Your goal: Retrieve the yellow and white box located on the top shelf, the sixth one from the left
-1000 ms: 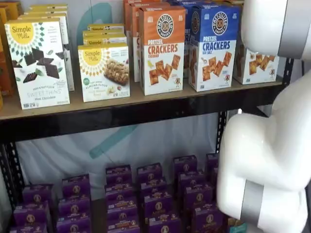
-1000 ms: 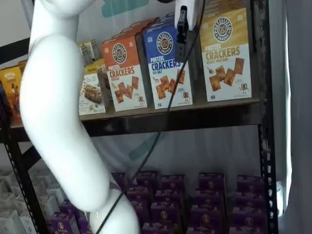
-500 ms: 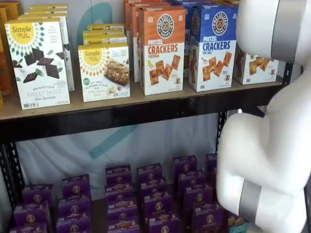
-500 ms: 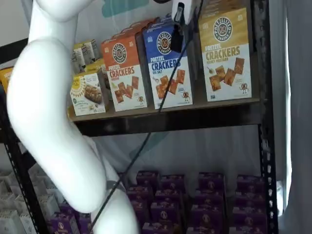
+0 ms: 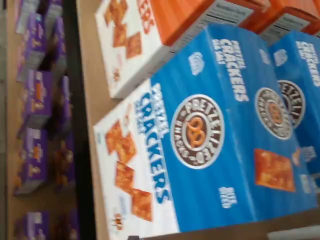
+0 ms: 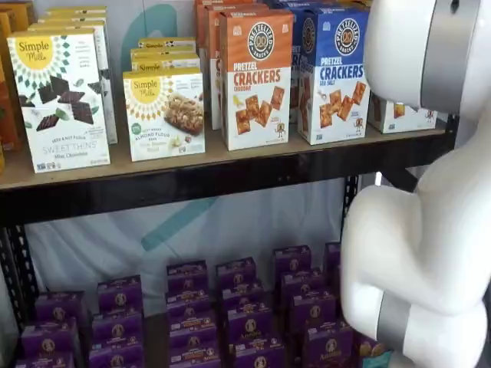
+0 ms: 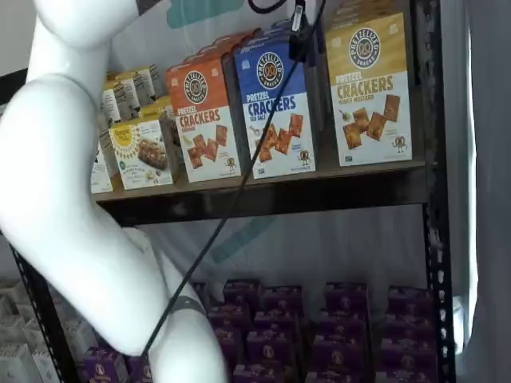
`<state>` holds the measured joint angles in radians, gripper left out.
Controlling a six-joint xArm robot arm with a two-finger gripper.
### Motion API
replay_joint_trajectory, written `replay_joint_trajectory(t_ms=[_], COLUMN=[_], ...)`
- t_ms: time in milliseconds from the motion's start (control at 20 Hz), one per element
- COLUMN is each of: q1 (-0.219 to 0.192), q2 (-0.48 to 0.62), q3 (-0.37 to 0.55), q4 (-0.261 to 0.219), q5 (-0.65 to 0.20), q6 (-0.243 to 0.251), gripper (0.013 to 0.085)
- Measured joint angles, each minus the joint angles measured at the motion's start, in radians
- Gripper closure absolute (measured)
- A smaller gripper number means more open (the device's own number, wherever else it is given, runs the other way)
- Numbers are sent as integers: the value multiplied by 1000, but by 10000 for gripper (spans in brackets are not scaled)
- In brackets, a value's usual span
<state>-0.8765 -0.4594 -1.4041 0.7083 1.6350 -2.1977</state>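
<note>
**Entry — top shelf, cracker row**

- Yellow and white box (image 7: 369, 88): upright at the far end of the top shelf (image 7: 263, 195), yellow upper panel, white lower panel with square pretzel crackers. It stands just beside the blue sea-salt cracker box (image 7: 275, 104), at that box's 3 o'clock. In a shelf view only its lower white corner shows (image 6: 399, 115), the rest hidden behind the white arm (image 6: 418, 253).
- Orange cheddar cracker box (image 7: 204, 120): at the blue box's 9 o'clock, untouched.
- Simple Mills boxes (image 6: 165, 111): farther along the row, well apart from the target.
- Small purple boxes (image 6: 245, 318): on the level below.
- Pincer (image 7: 300, 36): black fingers hang from 12 o'clock of a shelf view with a cable beside them, in front of the blue box's upper edge — near the target but not over it. No gap can be made out there; judged spread wide and holding nothing.
- Wrist view: filled by the blue box (image 5: 215, 135), an orange box (image 5: 150, 35) beside it; the target does not show.

Step in hand: approach, nothing grasped yet. Next move calls for shifting toward 3 o'clock until the fingers straddle the yellow box, then closing without nudging the blue neighbour.
</note>
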Motion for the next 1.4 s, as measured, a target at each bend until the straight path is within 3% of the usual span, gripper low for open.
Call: replay_joint_trajectory(t_ms=[200,800,1050,1400], q1=[50,149,168,175], q2=[10,129,199,285], q3=[2,-101,-185,-295], q4=[-22,-144,-213,-274], q5=[-90,-162,-111,-59], q6=[2,20,33,35], gripper=[130,130,130,130])
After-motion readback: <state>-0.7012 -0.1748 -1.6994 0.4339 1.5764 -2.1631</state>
